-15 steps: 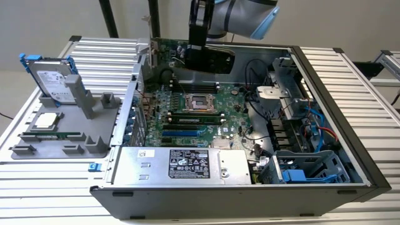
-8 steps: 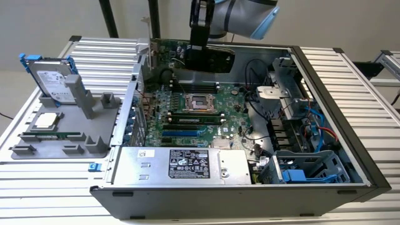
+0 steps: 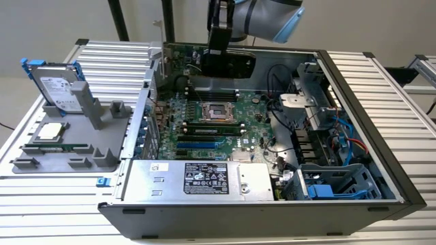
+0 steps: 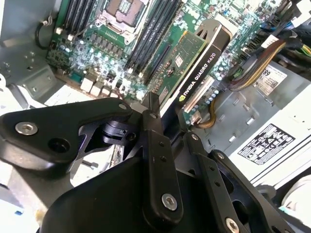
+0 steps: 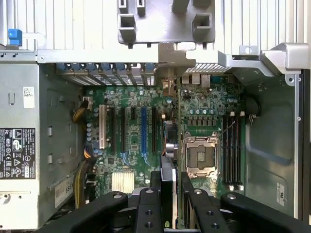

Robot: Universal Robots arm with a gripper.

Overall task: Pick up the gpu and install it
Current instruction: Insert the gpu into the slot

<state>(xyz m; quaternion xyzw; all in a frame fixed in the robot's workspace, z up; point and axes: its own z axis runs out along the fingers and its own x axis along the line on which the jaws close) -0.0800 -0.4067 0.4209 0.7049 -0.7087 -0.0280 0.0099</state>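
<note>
My gripper (image 3: 218, 43) hangs over the far part of the open computer case, shut on the gpu (image 3: 229, 64), which looks like a black slab held on edge above the motherboard (image 3: 204, 125). In the second wrist view the gpu (image 4: 194, 60) sticks out from between the black fingers (image 4: 154, 126), green board on one face and black shroud on the other, with the gripper (image 4: 170, 119) clamping its near end. In the first wrist view the gpu (image 5: 169, 145) appears edge-on between the fingers of the gripper (image 5: 171, 182), floating over the expansion slots (image 5: 143, 128) beside the processor socket (image 5: 199, 155).
On the exterior view's left a grey fixture (image 3: 102, 155) carries a hard drive in a blue frame (image 3: 58, 87), a processor chip (image 3: 51, 131) and a memory stick (image 3: 58, 148). Inside the case are the power supply (image 3: 204, 178), cables (image 3: 340, 138) and a drive cage (image 3: 330, 186).
</note>
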